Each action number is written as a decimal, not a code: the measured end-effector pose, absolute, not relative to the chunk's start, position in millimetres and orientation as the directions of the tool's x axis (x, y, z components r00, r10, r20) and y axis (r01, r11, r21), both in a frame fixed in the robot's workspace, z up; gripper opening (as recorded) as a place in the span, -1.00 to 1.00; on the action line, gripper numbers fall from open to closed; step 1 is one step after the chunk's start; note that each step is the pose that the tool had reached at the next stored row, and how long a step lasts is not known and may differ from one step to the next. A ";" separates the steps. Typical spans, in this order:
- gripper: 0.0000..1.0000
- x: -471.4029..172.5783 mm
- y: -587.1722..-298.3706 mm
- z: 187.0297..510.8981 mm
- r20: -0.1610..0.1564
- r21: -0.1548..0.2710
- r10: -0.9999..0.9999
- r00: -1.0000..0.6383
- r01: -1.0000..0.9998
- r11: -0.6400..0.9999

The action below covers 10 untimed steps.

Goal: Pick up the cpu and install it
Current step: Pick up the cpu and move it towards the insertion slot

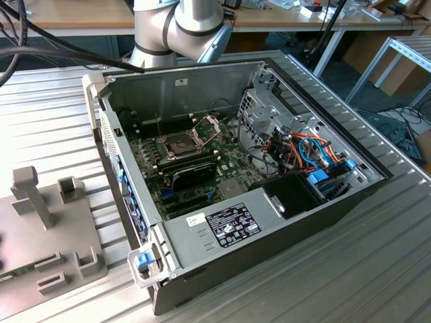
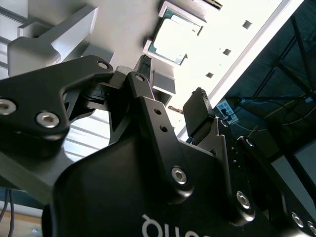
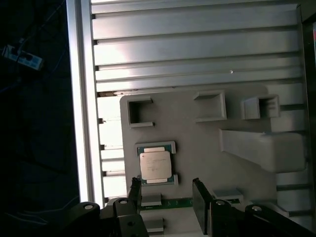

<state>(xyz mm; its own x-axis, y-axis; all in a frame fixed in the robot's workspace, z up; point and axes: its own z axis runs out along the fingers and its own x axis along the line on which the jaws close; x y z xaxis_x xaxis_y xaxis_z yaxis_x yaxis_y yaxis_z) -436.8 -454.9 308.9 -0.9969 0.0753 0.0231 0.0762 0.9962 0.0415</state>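
Black two-finger gripper (image 3: 167,197): fingers apart, empty, hovering near the small silver-grey square cpu (image 3: 155,165), which lies flat on a pale grey fixture plate (image 3: 197,143). Step judged: approach for pickup (nothing grasped yet); the grasp calls for straddling the chip's edges.

Computer case (image 1: 236,229) on the bench (image 1: 54,114) — fixture plate (image 1: 17,232) beside it, at the exterior view's left.
The cpu (image 3: 155,165) lies in a nest (image 3: 155,145) on that plate.
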 end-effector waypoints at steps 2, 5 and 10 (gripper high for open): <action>0.08 -436.8 -454.9 306.1 0.023 0.042 0.075 -0.997 0.076 0.996; 0.08 -436.7 -454.9 303.4 0.023 0.042 0.075 -0.997 0.076 0.996; 0.08 -436.7 -454.9 299.4 0.023 0.042 0.075 -0.997 0.076 0.996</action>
<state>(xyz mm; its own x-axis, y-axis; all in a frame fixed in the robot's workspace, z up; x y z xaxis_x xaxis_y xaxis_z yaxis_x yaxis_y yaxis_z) -436.7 -454.9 299.4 -0.9969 0.0753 0.0231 0.0762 0.9962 0.0415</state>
